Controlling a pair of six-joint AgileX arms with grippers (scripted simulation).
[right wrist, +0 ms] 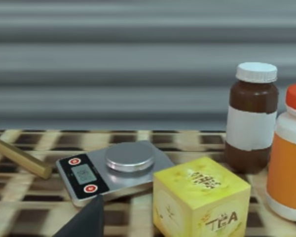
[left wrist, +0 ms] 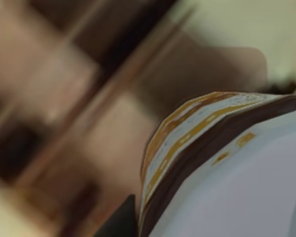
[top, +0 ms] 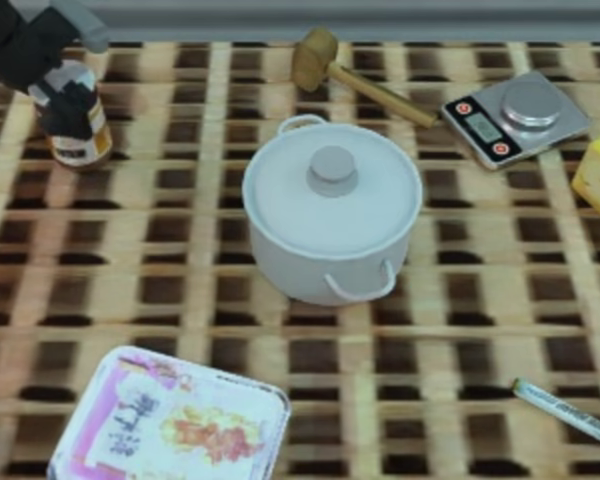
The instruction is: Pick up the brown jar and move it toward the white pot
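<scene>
A: While the left gripper (top: 68,100) sits over the jar (top: 80,135) at the table's (top: 180,260) far left, does it have a grip?

B: Its dark fingers straddle the cap, one on each side; whether they press the jar or stand just off it I cannot tell; the left wrist view shows only the cap and orange-and-white label (left wrist: 187,133) up close.

A: And the jar?

B: Upright on the table, at about ten o'clock from the pot (top: 332,220), well apart from it.

A: Around the pot?

B: A mallet (top: 355,75) at twelve; a scale (top: 515,120) at two; a tray (top: 170,420) at seven; a pen (top: 565,412) at four.

A: The right arm?

B: Out of the top view; its wrist view faces the scale, a yellow tea box (right wrist: 200,202) and two bottles (right wrist: 251,116).
</scene>
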